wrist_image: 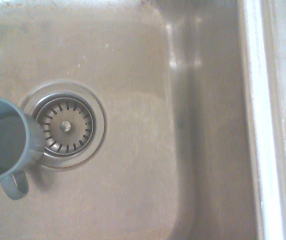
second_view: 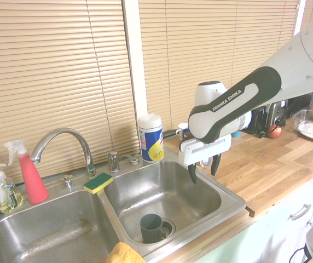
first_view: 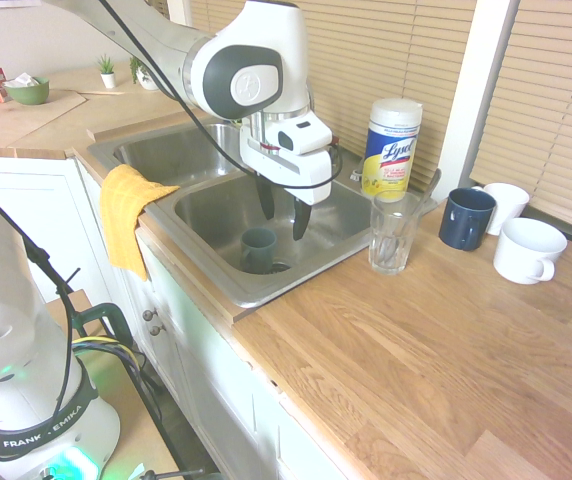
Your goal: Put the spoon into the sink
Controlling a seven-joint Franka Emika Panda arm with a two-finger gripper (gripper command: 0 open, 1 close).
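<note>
My gripper (first_view: 284,210) (second_view: 203,170) hangs open over the sink (first_view: 226,292) (second_view: 238,204), above the basin nearest the counter, with nothing between its dark fingers. The spoon stands in the clear glass on the counter. In that basin a grey-blue mug (first_view: 258,250) (second_view: 152,227) (wrist_image: 3,145) stands beside the drain strainer (wrist_image: 65,126). The wrist view shows the bare steel floor of the sink (wrist_image: 143,195) and one side wall, with no spoon on them.
On the wooden counter stand a clear glass with the spoon in it, a Lysol canister (first_view: 391,148) (second_view: 150,137), a navy mug (first_view: 466,217) and two white mugs (first_view: 528,250). A yellow cloth (first_view: 126,215) drapes over the sink's front rim. A faucet (second_view: 63,145) and a sponge (second_view: 98,182) sit behind the basins.
</note>
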